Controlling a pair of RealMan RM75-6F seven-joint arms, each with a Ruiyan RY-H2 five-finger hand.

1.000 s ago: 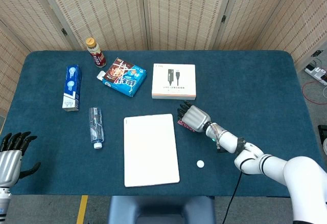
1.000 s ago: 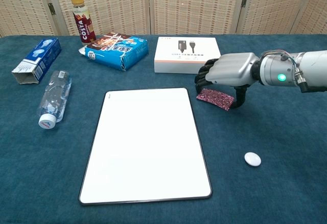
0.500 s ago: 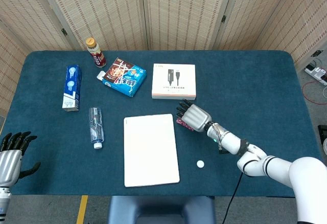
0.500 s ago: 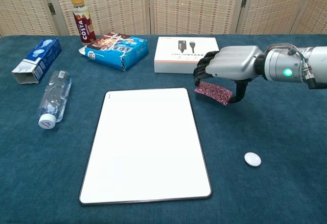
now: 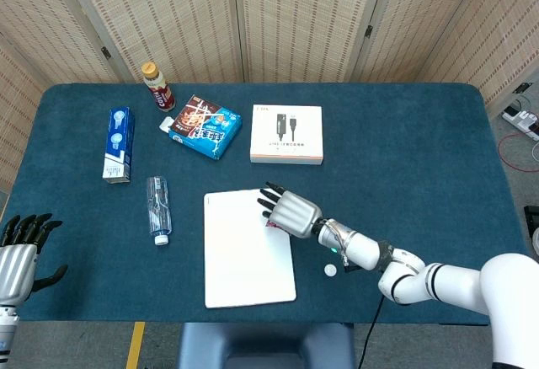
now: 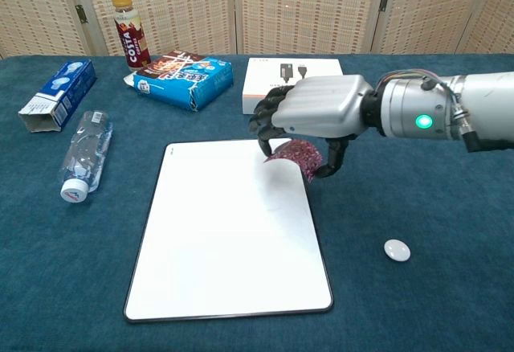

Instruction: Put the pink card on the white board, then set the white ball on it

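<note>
My right hand (image 6: 313, 115) (image 5: 288, 210) holds the pink card (image 6: 294, 157) between thumb and fingers, lifted above the upper right part of the white board (image 6: 225, 239) (image 5: 244, 259). In the head view only a sliver of the pink card (image 5: 270, 224) shows under the hand. The small white ball (image 6: 396, 249) (image 5: 331, 270) lies on the blue cloth to the right of the board. My left hand (image 5: 18, 255) hangs off the table's near left corner, fingers apart and holding nothing.
A white cable box (image 6: 277, 75) stands just behind my right hand. A blue snack box (image 6: 183, 79), a Costa bottle (image 6: 128, 29), a blue carton (image 6: 58, 93) and a lying water bottle (image 6: 85, 163) fill the left and back.
My right hand has lifted the pink card off the cloth and carried it left and nearer, from beside the board to over its upper right part. The left hand has stayed put.
</note>
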